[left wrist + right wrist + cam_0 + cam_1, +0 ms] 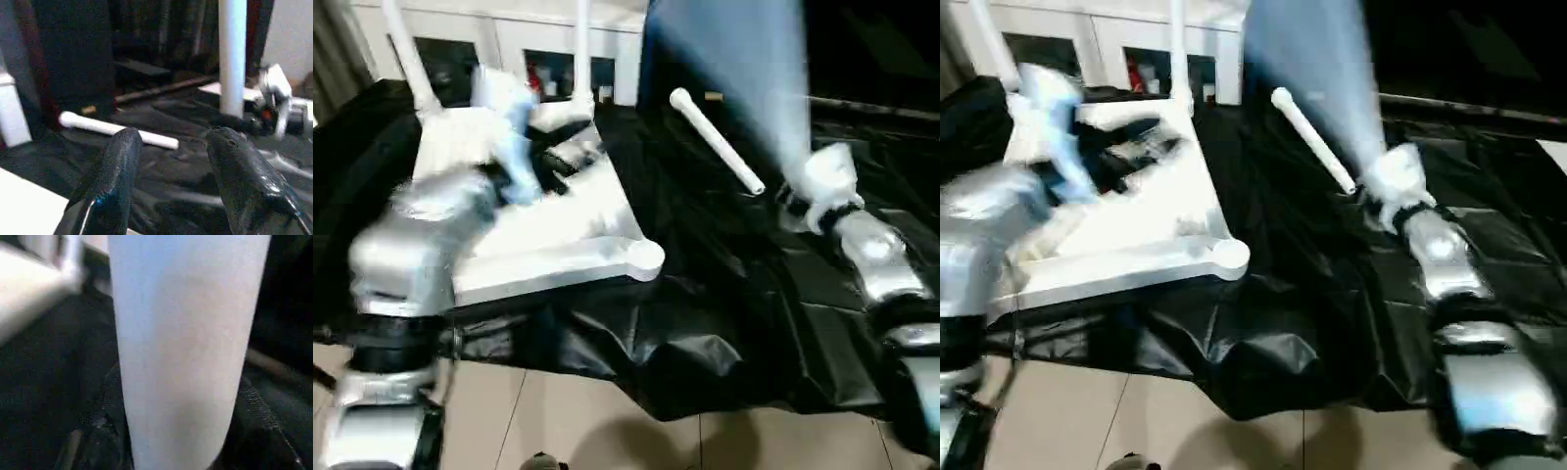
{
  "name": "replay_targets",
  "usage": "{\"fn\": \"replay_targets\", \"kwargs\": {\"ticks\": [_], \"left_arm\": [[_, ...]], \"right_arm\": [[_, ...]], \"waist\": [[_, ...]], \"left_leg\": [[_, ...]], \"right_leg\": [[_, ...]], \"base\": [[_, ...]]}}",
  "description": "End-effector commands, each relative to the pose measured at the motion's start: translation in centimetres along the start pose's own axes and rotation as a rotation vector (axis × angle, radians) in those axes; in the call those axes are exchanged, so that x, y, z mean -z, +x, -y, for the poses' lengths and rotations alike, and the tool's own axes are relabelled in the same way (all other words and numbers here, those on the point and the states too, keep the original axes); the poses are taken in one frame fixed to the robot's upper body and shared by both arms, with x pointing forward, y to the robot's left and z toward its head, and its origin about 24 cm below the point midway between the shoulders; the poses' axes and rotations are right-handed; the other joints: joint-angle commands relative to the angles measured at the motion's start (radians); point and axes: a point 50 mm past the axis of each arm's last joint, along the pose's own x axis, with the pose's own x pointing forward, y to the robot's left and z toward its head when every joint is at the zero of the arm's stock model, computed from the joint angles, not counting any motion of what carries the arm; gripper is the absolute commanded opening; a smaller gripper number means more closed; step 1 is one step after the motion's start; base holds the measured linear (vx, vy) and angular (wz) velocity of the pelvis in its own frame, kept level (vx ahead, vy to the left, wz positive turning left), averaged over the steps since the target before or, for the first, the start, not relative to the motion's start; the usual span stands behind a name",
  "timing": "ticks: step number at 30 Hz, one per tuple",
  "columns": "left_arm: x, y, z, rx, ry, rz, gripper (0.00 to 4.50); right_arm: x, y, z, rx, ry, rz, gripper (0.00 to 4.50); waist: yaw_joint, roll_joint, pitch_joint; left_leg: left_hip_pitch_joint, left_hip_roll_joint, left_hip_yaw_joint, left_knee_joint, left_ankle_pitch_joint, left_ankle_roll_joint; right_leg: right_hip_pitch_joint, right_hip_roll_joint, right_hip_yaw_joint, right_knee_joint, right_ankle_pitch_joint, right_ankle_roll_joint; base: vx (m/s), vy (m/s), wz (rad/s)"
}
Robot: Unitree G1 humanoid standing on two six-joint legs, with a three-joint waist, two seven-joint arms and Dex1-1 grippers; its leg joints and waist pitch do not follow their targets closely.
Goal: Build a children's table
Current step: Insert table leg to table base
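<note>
Tabletop (548, 235): lies upside down on black sheeting – sockets face up to take legs; two legs already stand at its far corners.
Right gripper (1386, 191): clamped on a leg (1332, 78), raised and tilted, probably being carried to a socket (motion-blurred).
Spare leg (715, 139): flat on the sheeting, just beside the right gripper.
Left gripper (176, 161): fingers apart, nothing between them – hovering over the tabletop, likely to reach for the leg in the right gripper.
Near corner socket (644, 257): vacant.

Glossy crinkled black sheet (724, 294), smooth white plastic tabletop (558, 245), silvery metallic forearms (876, 255)
</note>
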Motion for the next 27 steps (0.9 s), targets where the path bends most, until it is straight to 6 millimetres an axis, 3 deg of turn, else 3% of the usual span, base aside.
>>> {"fn": "replay_targets", "kwargs": {"ticks": [1, 5, 7, 8, 13, 15, 18, 21, 25, 26, 27], "left_arm": [[0.4, 0.3, 0.4, -0.003, 0.011, -0.025, 2.56], [1.1, 1.0, 0.9, 0.010, -0.009, -0.048, 2.56], [1.8, 2.1, 1.2, 0.012, -0.044, -0.068, 2.56], [1.9, 2.5, 1.3, 0.014, -0.060, -0.071, 2.82], [1.4, 4.4, 2.2, 0.098, -0.240, -0.029, 3.07], [1.1, 4.7, 2.4, 0.121, -0.284, -0.020, 3.35], [0.7, 5.4, 2.9, 0.177, -0.333, -0.015, 3.36], [0.3, 5.8, 3.1, 0.198, -0.369, 0.006, 3.75], [-0.1, 6.1, 3.1, 0.209, -0.391, 0.017, 3.82], [-0.1, 6.1, 3.1, 0.209, -0.391, 0.017, 4.14], [-0.2, 6.2, 3.2, 0.221, -0.405, 0.015, 4.17]], "right_arm": [[-1.9, 0.4, -0.3, -0.074, 0.106, 0.076, 1.86], [-3.2, 0.7, -2.3, -0.248, 0.232, 0.116, 1.86], [-4.7, 0.5, -4.2, -0.444, 0.436, 0.114, 1.86], [-4.9, 0.4, -4.7, -0.496, 0.484, 0.103, 1.86], [-5.2, -1.3, -7.4, -0.809, 0.625, 0.000, 1.86], [-5.4, -1.5, -7.7, -0.849, 0.640, -0.003, 1.86], [-5.9, -1.9, -8.2, -0.898, 0.673, -0.003, 1.86], [-6.2, -2.1, -8.2, -0.904, 0.688, -0.021, 1.86], [-6.4, -2.4, -8.3, -0.927, 0.691, -0.044, 1.86], [-6.4, -2.4, -8.3, -0.927, 0.691, -0.044, 1.86], [-6.5, -2.6, -8.4, -0.942, 0.694, -0.051, 1.86]], "waist": [[0.004, 0.004, -0.082], [0.013, 0.003, -0.082], [0.014, -0.001, -0.080], [0.019, 0.003, -0.079], [0.044, -0.001, -0.083], [0.052, -0.005, -0.082], [0.063, -0.008, -0.082], [0.065, -0.008, -0.082], [0.064, -0.009, -0.081], [0.065, -0.008, -0.081], [0.065, -0.010, -0.081]], "left_leg": [[0.010, 0.017, -0.001, -0.062, -0.176, 0.067], [0.014, 0.018, -0.001, -0.064, -0.173, 0.055], [0.015, 0.018, -0.002, -0.067, -0.180, 0.050], [0.019, 0.019, -0.003, -0.069, -0.180, 0.050], [0.019, 0.021, -0.003, -0.068, -0.170, 0.019], [0.015, 0.019, -0.001, -0.067, -0.159, 0.019], [0.013, 0.020, -0.003, -0.068, -0.145, 0.010], [0.013, 0.019, -0.003, -0.068, -0.146, 0.002], [0.012, 0.020, -0.004, -0.070, -0.151, -0.008], [0.012, 0.019, -0.004, -0.070, -0.148, -0.009], [0.011, 0.020, -0.004, -0.070, -0.144, -0.010]], "right_leg": [[0.063, -0.050, 0.050, -0.068, -0.048, -0.226], [0.064, -0.055, 0.051, -0.072, -0.080, -0.230], [0.065, -0.054, 0.051, -0.077, -0.104, -0.222], [0.062, -0.054, 0.052, -0.079, -0.116, -0.216], [0.060, -0.065, 0.052, -0.084, -0.152, -0.198], [0.063, -0.067, 0.053, -0.086, -0.154, -0.196], [0.061, -0.070, 0.051, -0.085, -0.170, -0.184], [0.060, -0.071, 0.051, -0.088, -0.187, -0.171], [0.060, -0.072, 0.050, -0.093, -0.218, -0.147], [0.060, -0.071, 0.050, -0.093, -0.215, -0.144], [0.061, -0.071, 0.050, -0.093, -0.212, -0.141]], "base": [[0.000, 0.000, 0.00], [0.000, 0.000, 0.00], [0.000, 0.000, 0.00], [0.000, 0.000, 0.00], [0.000, 0.000, 0.00], [0.000, 0.000, 0.00], [0.000, 0.000, 0.00], [0.000, 0.000, 0.00], [0.000, 0.000, 0.00], [0.000, 0.000, 0.00], [0.000, 0.000, 0.00]]}}
